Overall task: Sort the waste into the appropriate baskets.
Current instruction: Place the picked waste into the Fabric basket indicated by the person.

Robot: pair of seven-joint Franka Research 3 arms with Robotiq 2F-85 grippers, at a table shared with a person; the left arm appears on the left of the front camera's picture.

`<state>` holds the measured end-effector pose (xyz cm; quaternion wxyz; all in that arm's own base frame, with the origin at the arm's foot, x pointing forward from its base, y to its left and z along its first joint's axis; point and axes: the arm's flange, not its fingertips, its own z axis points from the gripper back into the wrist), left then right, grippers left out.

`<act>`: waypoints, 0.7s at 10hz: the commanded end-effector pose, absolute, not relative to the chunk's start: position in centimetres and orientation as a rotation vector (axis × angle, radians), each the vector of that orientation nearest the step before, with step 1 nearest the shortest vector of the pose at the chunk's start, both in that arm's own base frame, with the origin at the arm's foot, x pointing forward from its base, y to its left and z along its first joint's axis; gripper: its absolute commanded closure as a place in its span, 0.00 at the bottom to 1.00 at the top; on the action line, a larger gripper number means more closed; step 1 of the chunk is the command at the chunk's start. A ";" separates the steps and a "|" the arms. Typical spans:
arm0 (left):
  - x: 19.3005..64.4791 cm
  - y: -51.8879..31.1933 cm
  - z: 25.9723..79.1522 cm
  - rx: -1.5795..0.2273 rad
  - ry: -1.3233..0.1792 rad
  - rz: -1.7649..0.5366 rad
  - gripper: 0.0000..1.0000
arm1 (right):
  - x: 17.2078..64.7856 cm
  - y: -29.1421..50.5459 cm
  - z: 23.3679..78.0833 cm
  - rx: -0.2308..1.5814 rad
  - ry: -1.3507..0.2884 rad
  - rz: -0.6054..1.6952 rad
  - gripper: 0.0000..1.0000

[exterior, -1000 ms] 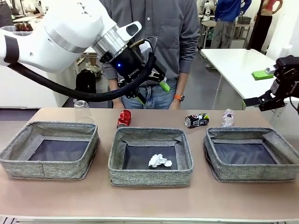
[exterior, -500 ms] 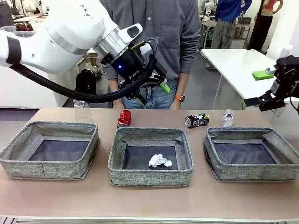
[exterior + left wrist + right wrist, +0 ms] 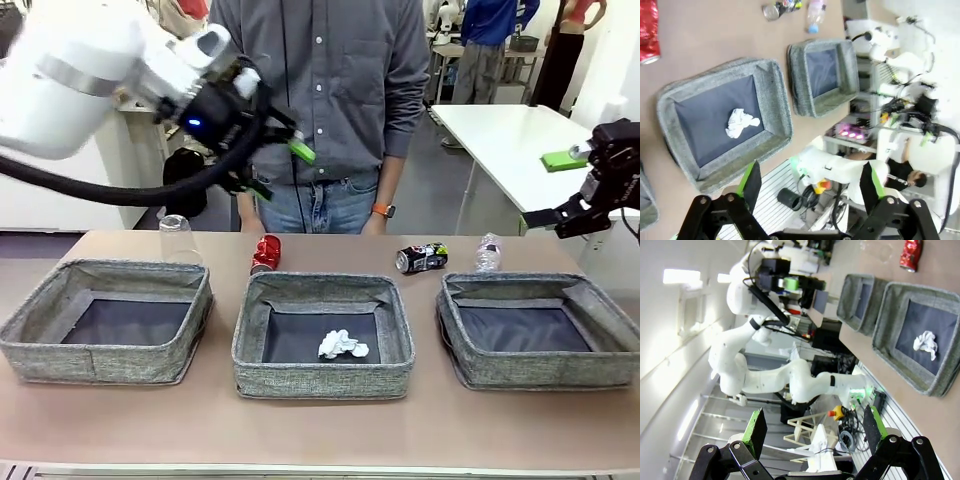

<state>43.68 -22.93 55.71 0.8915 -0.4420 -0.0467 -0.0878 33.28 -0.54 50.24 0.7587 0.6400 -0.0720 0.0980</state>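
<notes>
While Both Claws Hang Empty: Hazards Before the Next Pick

While neither claw has hold of anything, four pieces of waste lie unsorted along the far side of the desk (image 3: 300, 430). Status: the left claw (image 3: 278, 168) has its fingers spread wide and is raised well above the desk, close in front of the person (image 3: 330, 80). The right claw (image 3: 562, 188) is likewise spread wide and empty, high up beyond the right basket (image 3: 545, 368).

Item positions:
- crumpled white paper ball (image 3: 341, 346): inside the middle basket (image 3: 320, 380).
- clear plastic cup (image 3: 174, 238): just behind the left basket (image 3: 100, 350).
- red drink can (image 3: 265, 254): on its side, at the middle basket's far rim.
- crushed dark printed can (image 3: 420, 258) and clear plastic bottle (image 3: 487, 252): near each other, behind the gap between the middle and right baskets.

Likely faults (my reading, standing by):
1. A descent by the left claw may brush the person, who stands tight against the desk.
2. Each item sits close to a soft basket wall, so a finger may snag the fabric and drag the basket.
3. The cup looks light and smooth, and an off-centre pinch would tip or crush it.
4. A round can may roll away from closing fingers.
</notes>
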 end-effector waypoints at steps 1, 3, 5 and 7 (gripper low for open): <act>40.4 -15.9 54.6 -1.140 -0.144 -0.173 0.00 | 33.5 -0.4 50.5 1.413 -0.184 0.234 0.00; 38.0 -9.3 53.0 -1.409 -0.112 -0.272 0.00 | 33.5 -0.4 50.5 1.413 -0.184 0.234 0.00; 36.5 -5.1 49.2 -1.634 -0.084 -0.271 0.00 | 33.5 -0.4 50.5 1.413 -0.184 0.234 0.00; 36.2 -6.4 52.2 -1.522 -0.158 -0.277 0.00 | 33.5 -0.4 50.5 1.413 -0.184 0.234 0.00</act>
